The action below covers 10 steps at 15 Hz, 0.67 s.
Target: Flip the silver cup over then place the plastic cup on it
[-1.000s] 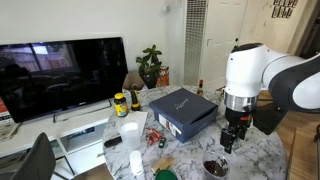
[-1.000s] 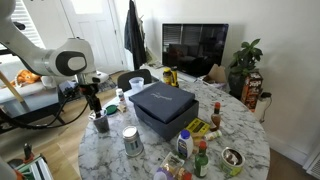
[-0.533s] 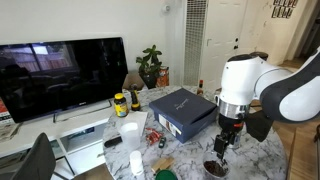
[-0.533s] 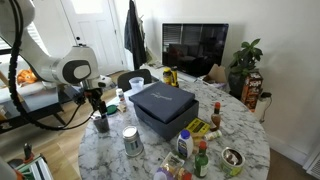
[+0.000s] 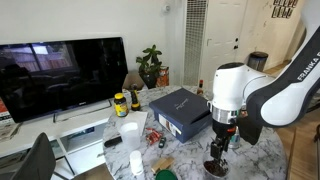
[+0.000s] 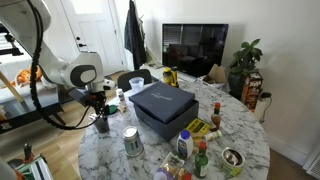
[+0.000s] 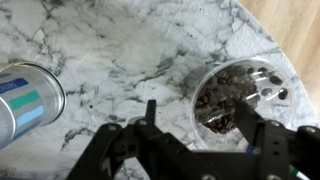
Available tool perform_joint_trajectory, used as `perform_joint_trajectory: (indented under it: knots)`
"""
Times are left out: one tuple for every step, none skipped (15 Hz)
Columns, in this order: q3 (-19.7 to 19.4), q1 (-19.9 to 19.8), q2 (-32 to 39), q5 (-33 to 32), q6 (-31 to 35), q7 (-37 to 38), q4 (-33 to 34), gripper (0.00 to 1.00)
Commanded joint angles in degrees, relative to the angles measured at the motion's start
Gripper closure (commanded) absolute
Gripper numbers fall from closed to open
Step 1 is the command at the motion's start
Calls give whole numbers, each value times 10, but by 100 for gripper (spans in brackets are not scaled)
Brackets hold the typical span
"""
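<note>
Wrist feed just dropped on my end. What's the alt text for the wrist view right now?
Seen from above, the open gripper hangs over the plastic cup, which stands mouth up on the marble table near its edge. A silvery container with a blue and teal label sits at the picture's left edge.

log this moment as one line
pincer: open, hovering over plastic cup | plastic cup: upright on marble table, near the edge, not gripped

table (image 7: 120, 50): veined marble, smooth | plastic cup (image 7: 225, 90): smoky see-through | can (image 7: 25, 100): glossy
</note>
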Motion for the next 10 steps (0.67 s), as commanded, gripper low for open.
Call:
perform_joint_trajectory:
  knots:
    - [3, -6, 25, 15, 13, -24, 13, 53]
    - [3, -6, 27, 16, 12, -26, 16, 59]
    - [3, -7, 29, 15, 12, -26, 17, 68]
    - [4, -8, 29, 18, 10, -29, 19, 75]
    - [3, -8, 30, 19, 10, -29, 20, 82]
    - [3, -8, 30, 19, 10, -29, 21, 91]
    - [3, -9, 30, 19, 9, -30, 22, 97]
    - [4, -9, 29, 20, 8, -31, 22, 100]
    - [4, -10, 27, 22, 6, -32, 21, 100]
    - [4, -10, 22, 23, 3, -31, 19, 100]
